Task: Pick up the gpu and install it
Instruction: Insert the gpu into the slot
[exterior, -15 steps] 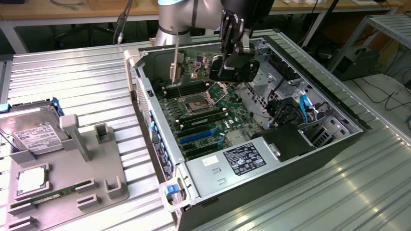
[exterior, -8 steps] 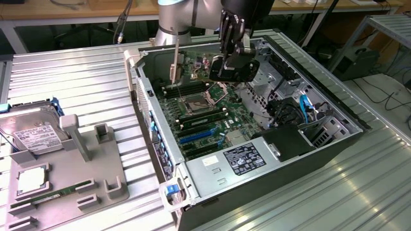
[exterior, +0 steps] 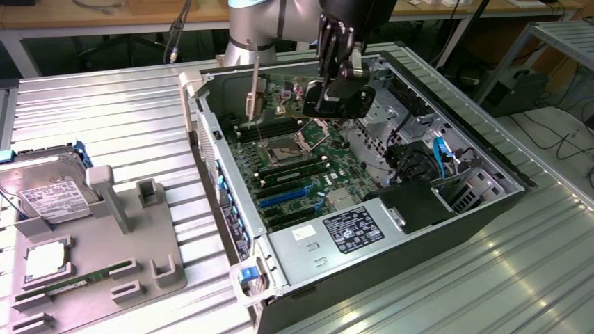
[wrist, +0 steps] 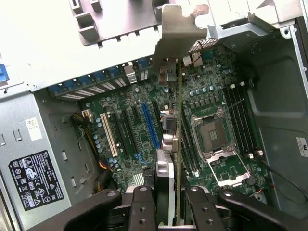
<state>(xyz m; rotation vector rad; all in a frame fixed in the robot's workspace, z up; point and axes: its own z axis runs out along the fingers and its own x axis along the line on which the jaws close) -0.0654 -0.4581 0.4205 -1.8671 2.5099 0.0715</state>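
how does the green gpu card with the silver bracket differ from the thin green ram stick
The green gpu with the long silver bracket is held on edge by the gripper over the open computer case; the thin green ram stick rests in the grey holder outside it. The gpu has a metal bracket; the ram stick is a bare strip. Both are green circuit boards.

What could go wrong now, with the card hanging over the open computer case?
The black end effector holds the green graphics card edge-on between the long blue slot and the open silver processor socket. Lowered here, it might hit board parts. Its long silver bracket could catch the grey case's rear wall.
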